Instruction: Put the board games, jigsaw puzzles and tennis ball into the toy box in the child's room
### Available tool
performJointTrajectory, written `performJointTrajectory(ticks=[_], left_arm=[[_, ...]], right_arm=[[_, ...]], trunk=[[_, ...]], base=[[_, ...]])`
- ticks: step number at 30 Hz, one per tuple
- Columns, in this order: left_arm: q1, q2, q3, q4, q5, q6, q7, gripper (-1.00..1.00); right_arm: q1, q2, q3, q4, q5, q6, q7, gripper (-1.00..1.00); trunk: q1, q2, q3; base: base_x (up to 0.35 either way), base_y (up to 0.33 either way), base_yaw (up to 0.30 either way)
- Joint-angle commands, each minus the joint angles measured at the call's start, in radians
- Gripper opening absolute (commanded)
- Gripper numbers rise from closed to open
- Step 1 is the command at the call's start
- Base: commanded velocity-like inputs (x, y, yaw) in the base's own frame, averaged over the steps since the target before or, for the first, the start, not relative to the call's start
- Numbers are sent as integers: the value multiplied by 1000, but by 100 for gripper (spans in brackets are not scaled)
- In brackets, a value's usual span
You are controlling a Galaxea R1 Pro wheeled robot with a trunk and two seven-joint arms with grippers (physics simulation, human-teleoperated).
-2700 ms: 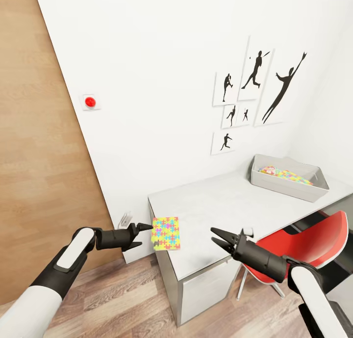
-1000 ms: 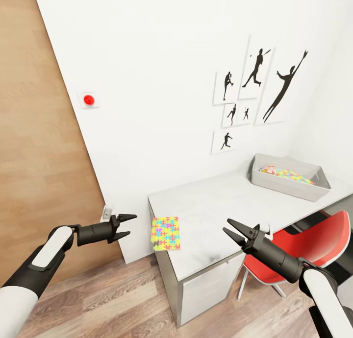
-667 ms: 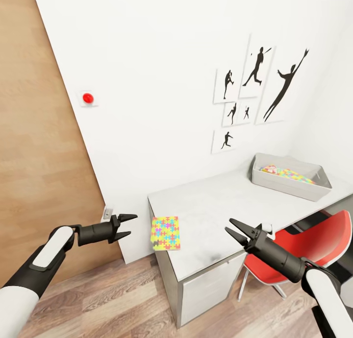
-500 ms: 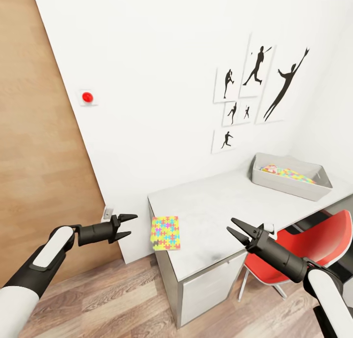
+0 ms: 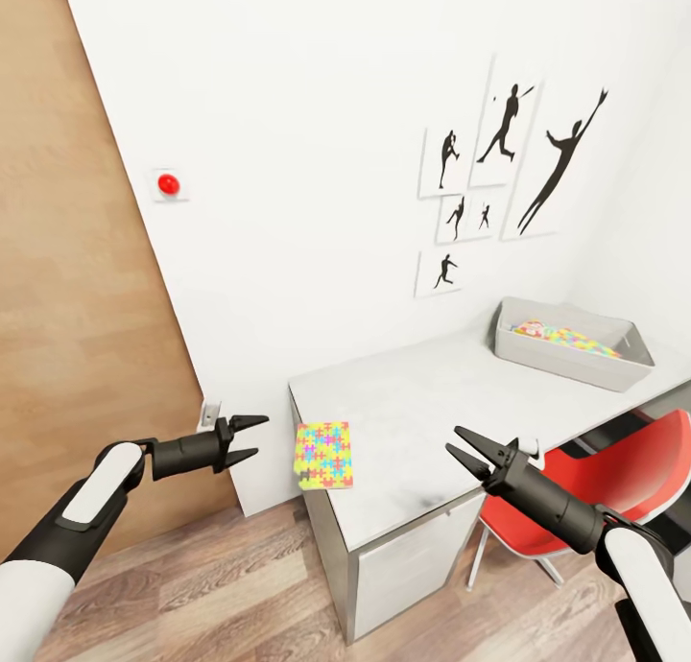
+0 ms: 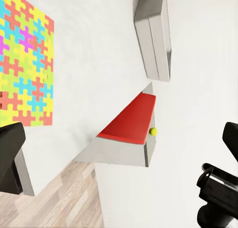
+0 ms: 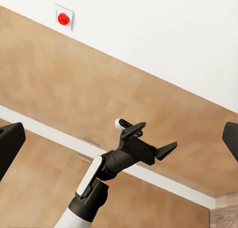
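Observation:
One jigsaw puzzle (image 5: 324, 456) lies flat on the table (image 5: 432, 393) at its near left corner, overhanging the edge; the left wrist view also shows this jigsaw puzzle (image 6: 24, 74). The toy box (image 5: 574, 347) stands at the far right of the table, with a bright patterned box (image 5: 564, 339) inside. My left gripper (image 5: 251, 436) hangs open off the table, left of the puzzle. My right gripper (image 5: 468, 451) is open above the table's front edge. A small tennis ball (image 6: 153, 131) shows by the chair's edge; I cannot tell what it rests on.
A red chair (image 5: 614, 470) is tucked under the table on the right. A wooden door (image 5: 67, 307) stands to the left, with a red button (image 5: 168, 183) on the white wall beside it. Black silhouette pictures (image 5: 499, 163) hang above the table. Plank floor lies in front.
My left gripper has drawn back to the left, away from the puzzle's edge it had reached. The right gripper has drifted slightly right. The puzzle has stayed put.

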Motion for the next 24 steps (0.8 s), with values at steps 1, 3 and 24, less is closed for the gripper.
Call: performJointTrajectory(ticks=[1,3,24], left_arm=[[-1,1,-2,1,-8,1,-14,100],[-1,1,-2,1,-8,1,-17,100],[-1,43,-2,3,-10,1,-49,100]], right_arm=[[-1,0,-1,0,1,6,3,100],[-1,0,-1,0,1,6,3,100],[-1,-1,-15,-3,-5,19,113,100]], trunk=[[4,-8,-5],[12,-22,-11],[92,-169,-77]], base=[[0,0,0],[0,0,0],[0,0,0]])
